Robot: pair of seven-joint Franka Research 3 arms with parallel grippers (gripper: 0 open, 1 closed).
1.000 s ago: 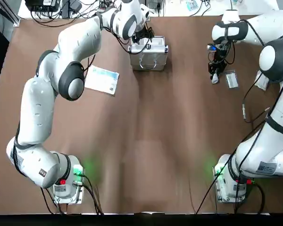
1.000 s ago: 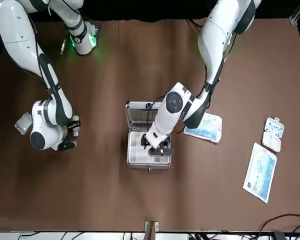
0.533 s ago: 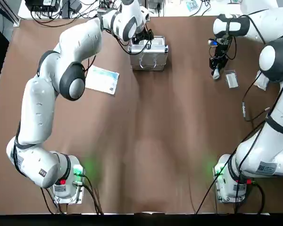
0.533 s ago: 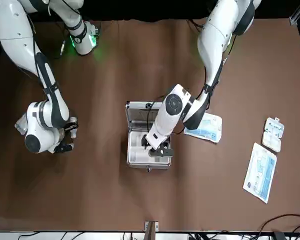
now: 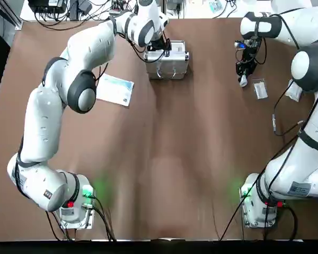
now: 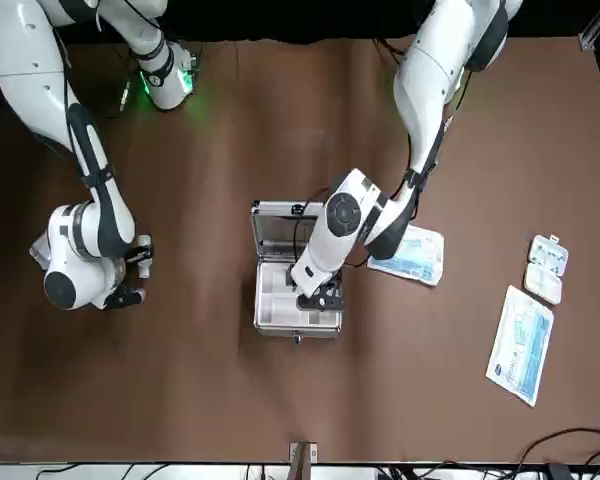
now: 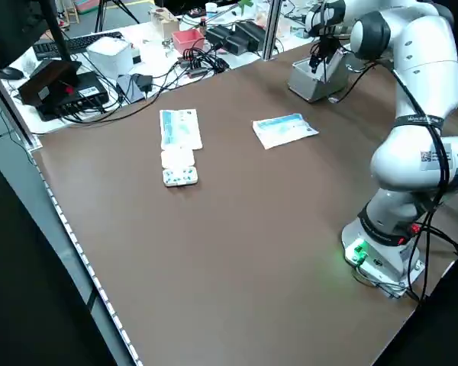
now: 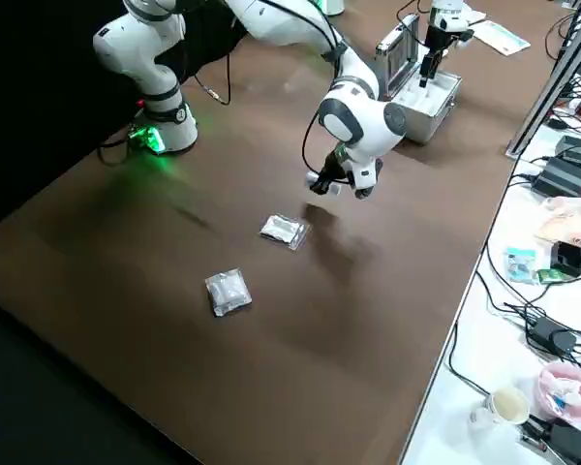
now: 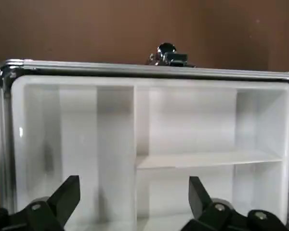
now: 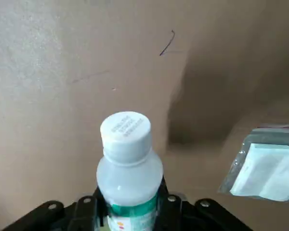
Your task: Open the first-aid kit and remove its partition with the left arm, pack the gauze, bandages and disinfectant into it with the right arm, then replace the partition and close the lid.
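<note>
Right pincer (image 10: pixel 130 211) has lifted and shifted further out from case since 1 s ago, clamped on small white disinfectant bottle (image 10: pixel 130 166), pale cap pointing sideways, long axis across fingers. Clear flat packet (image 10: pixel 267 171) on brown counter (image 5: pixel 175 148) nearby. Left pincer (image 9: pixel 132 204) stays over open silver metal case (image 6: pixel 296 282), fingers apart above cream-white compartment partition (image 9: pixel 149 144), still seated inside.

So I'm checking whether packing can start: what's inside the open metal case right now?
The white partition still sits in the case, its visible compartments empty, with the left pincer open over it. Whatever lies beneath the partition is hidden. The right pincer holds the disinfectant off to the side.
</note>
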